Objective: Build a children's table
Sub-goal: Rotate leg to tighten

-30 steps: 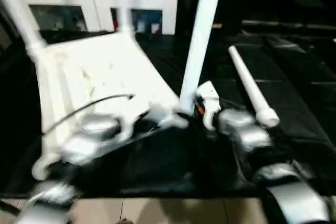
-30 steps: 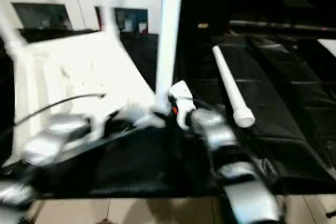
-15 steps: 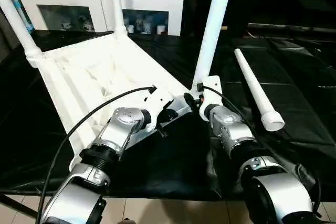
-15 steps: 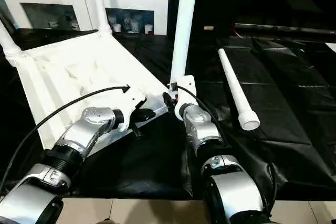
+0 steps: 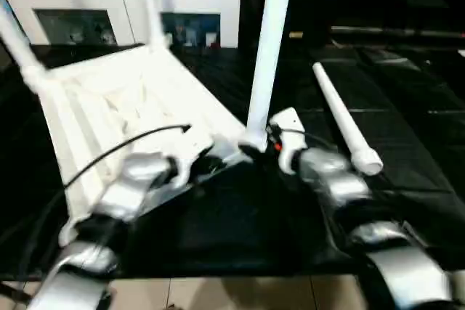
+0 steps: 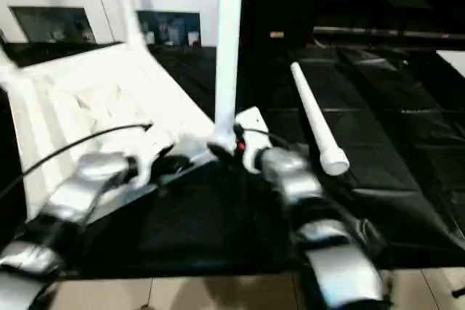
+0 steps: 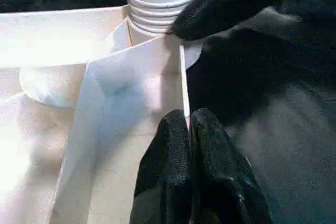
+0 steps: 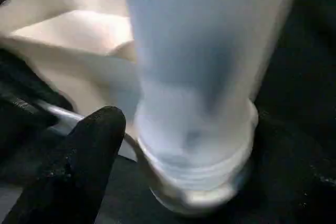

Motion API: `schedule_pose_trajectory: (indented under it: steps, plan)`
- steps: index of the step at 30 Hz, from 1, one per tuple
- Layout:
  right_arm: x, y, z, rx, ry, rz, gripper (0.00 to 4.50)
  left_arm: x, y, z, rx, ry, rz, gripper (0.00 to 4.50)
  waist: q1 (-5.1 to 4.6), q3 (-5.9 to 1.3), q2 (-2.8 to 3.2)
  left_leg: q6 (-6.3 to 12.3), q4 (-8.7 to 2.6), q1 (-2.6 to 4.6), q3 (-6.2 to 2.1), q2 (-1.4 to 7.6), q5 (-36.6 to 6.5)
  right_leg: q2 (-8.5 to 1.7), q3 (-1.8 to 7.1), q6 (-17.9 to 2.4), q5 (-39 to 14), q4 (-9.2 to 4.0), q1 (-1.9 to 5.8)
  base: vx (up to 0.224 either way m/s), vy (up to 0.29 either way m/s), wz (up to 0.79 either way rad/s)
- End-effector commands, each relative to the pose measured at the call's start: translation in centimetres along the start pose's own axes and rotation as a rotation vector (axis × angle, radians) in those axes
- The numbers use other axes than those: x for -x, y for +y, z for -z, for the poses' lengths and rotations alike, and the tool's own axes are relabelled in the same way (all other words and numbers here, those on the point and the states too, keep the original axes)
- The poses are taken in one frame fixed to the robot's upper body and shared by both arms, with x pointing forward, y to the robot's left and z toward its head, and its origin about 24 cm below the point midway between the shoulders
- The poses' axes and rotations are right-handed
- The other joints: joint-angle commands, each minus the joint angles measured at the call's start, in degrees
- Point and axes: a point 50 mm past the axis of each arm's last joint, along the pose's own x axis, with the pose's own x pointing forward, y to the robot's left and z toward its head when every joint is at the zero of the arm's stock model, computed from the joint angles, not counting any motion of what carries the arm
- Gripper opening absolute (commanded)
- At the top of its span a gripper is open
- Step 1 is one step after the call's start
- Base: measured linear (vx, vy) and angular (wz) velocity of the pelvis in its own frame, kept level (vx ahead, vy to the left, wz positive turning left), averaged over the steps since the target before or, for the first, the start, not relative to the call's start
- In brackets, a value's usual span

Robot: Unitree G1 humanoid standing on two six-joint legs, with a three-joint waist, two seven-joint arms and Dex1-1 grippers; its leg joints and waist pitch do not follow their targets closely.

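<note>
Black sheeting [image 5: 407, 143] is spread over the whole work surface, with a white cabinet [image 5: 109, 5] with glass doors seen along the upper left of the frame and pale floor tiles at the bottom edge.

Starting at the left: the tabletop [image 5: 123, 107] is laid upside down, ribbed side up, tilted across the left half of the frame. Two legs are already seated at its far corners, a far-left leg [image 5: 18, 41] and a far-middle leg [image 5: 149, 5].

The left gripper [image 7: 189, 145] is pinched closed on the thin rim wall of the tabletop, right next to the near corner socket, so the top looks to be held steady from that side.

At centre, the upright leg [image 5: 269, 41] stands nearly vertical in that near corner, its ribbed end [image 7: 163, 3] sitting at the socket mouth. The right gripper [image 5: 280, 143] is pressed in at the leg's base; one black finger [image 8: 79, 166] is seen just beside the collar, but whether the leg is actually clamped can't be told.

Right of that, the spare leg [image 5: 341, 114] is lying loose on the sheeting, long axis running from upper middle down toward lower right, wide end nearer the robot. It's clearly nearer the right arm, so that'd probably be the one sent for it.
</note>
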Motion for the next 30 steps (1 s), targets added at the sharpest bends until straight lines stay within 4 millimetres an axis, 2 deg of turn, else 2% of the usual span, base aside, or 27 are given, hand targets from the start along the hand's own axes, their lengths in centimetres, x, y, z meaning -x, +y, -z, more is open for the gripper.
schedule_pose_trajectory:
  steps: [1, 2, 4, 8, 11, 16, 19, 22, 23, 24, 25, 26, 27, 28, 29, 30]
  plan:
    - [0.1, 0.5, -0.5, 0.031, 0.003, -0.084, 3.9, -0.2, -0.8, -0.9, -0.017, -0.086, 0.077, 0.0, 0.5, -4.06, -0.2, 3.17, -3.28, 0.29, 0.04, 1.92, -11.1, -3.69, 2.45, -11.6, -13.3, -3.81, 3.5, 0.0, 0.0, 0.0]
    - [0.9, 0.3, -0.3, 0.053, 0.044, -0.139, 3.9, 0.7, -0.7, -0.5, -0.008, -0.081, 0.107, 0.0, 0.6, -3.98, -0.42, 3.03, -3.33, 0.27, 0.06, 1.94, -11.5, -3.65, 2.43, -11.4, -14.2, -3.88, 3.46, 0.0, 0.0, 0.0]
    - [0.9, 0.3, -0.2, 0.054, 0.047, -0.142, 3.9, 0.8, -0.7, -0.5, -0.008, -0.08, 0.108, 0.0, 0.68, -4.02, -0.35, 2.87, -3.33, 0.31, 0.06, 1.99, -11.5, -3.65, 2.5, -11.3, -14.3, -3.81, 3.41, 0.0, 0.0, 0.0]
    - [1.0, 0.3, -0.2, 0.051, 0.057, -0.161, 3.53, 1.3, -0.5, -0.1, -0.007, -0.064, 0.108, 0.0, 0.68, -3.9, -0.39, 1.87, -3.49, 0.39, -0.09, 1.91, -12.7, -3.81, 2.52, -10.5, -16.9, -4.06, 3.31, 0.0, 0.0, 0.0]
    - [0.8, 0.7, -0.1, 0.039, 0.061, -0.184, 3.17, 1.5, -0.5, -0.1, -0.002, -0.064, 0.109, 0.0, 0.68, -3.98, -0.51, 1.87, -3.43, 0.35, -0.08, 1.88, -11.8, -3.76, 2.54, -10.4, -16.1, -3.96, 3.32, 0.0, 0.0, 0.0]
    - [0.7, 1.0, 0.0, 0.033, 0.065, -0.201, 2.86, 1.5, -0.6, -0.2, 0.0, -0.066, 0.113, 0.0, 0.71, -4.02, -0.55, 2.15, -3.35, 0.28, -0.02, 1.84, -10.9, -3.69, 2.5, -10.6, -14.7, -3.81, 3.37, 0.0, 0.0, 0.0]
    - [0.5, 1.2, 0.2, 0.008, 0.062, -0.185, 2.78, 1.4, -0.6, -0.1, 0.004, -0.067, 0.105, 0.0, 0.66, -3.98, -0.56, 2.03, -3.38, 0.32, -0.03, 1.85, -11.2, -3.73, 2.49, -10.4, -15.5, -3.9, 3.35, 0.0, 0.0, 0.0]
    - [-0.1, 0.7, 0.7, -0.038, 0.052, -0.038, 2.77, 0.8, -0.3, -0.1, 0.017, -0.056, 0.042, 0.0, 0.51, -3.91, -0.59, 1.57, -3.49, 0.3, -0.08, 1.81, -11.5, -3.79, 2.57, -10.0, -16.5, -4.03, 3.25, 0.0, 0.0, 0.0]
    - [-0.6, 0.4, 1.3, -0.073, 0.056, 0.085, 2.76, 0.1, 0.1, -0.2, 0.042, -0.061, -0.024, 0.0, 0.1, -3.57, -0.63, 0.42, -3.79, 0.38, -0.2, 1.65, -12.9, -3.8, 2.48, -8.9, -20.7, -4.49, 3.1, 0.0, 0.0, 0.0]
    - [-1.3, 0.2, 2.0, -0.157, 0.062, 0.268, 2.76, -1.1, 0.6, -0.6, 0.084, -0.051, -0.139, 0.0, 0.03, -3.55, -0.63, -0.03, -3.82, 0.55, -0.22, 1.6, -13.7, -3.82, 2.49, -8.5, -22.3, -4.72, 3.05, 0.0, 0.0, 0.0]
    - [-1.8, 0.3, 2.4, -0.214, 0.069, 0.355, 2.76, -2.0, 1.0, -0.9, 0.114, -0.04, -0.21, 0.0, -0.32, -3.38, -0.57, -1.14, -3.86, 1.0, -0.24, 1.52, -14.9, -3.86, 2.63, -7.6, -25.5, -5.14, 2.66, 0.0, 0.0, 0.0]
    - [-1.8, 0.3, 2.4, -0.214, 0.069, 0.355, 2.76, -2.0, 1.0, -0.9, 0.114, -0.04, -0.21, 0.0, -0.24, -3.41, -0.71, -1.67, -3.83, 1.28, -0.4, 1.27, -16.0, -4.02, 2.56, -6.4, -28.5, -5.44, 2.77, 0.0, 0.0, 0.0]
    - [-2.5, 0.7, 2.6, -0.266, 0.074, 0.441, 2.76, -3.2, 1.2, -1.4, 0.163, -0.026, -0.296, 0.0, -0.15, -3.61, -0.72, -1.39, -3.82, 1.14, -0.5, 1.27, -16.0, -4.18, 2.5, -6.0, -28.9, -5.44, 2.98, 0.0, 0.0, 0.0]
    - [-2.6, 0.8, 2.6, -0.274, 0.075, 0.451, 2.75, -3.4, 1.3, -1.5, 0.169, -0.025, -0.305, 0.0, -0.23, -3.46, -0.47, -1.06, -3.77, 1.37, -0.26, 1.27, -16.4, -3.89, 2.63, -5.7, -28.7, -5.83, 2.4, 0.0, 0.0, 0.0]
    - [-3.0, 1.1, 2.6, -0.295, 0.076, 0.479, 2.75, -3.9, 1.3, -1.8, 0.187, -0.022, -0.33, 0.0, -0.04, -3.5, -0.72, -0.66, -3.68, 1.82, -0.17, 1.23, -17.0, -3.8, 2.67, -5.6, -28.4, -5.87, 2.21, 0.0, 0.0, 0.0]
    - [-3.1, 1.1, 2.6, -0.3, 0.075, 0.484, 2.75, -4.1, 1.3, -1.9, 0.19, -0.021, -0.336, 0.0, 0.13, -3.63, -0.59, -0.55, -3.71, 1.61, -0.27, 1.21, -16.7, -3.84, 2.61, -5.8, -27.4, -5.64, 2.43, 0.0, 0.0, 0.0]
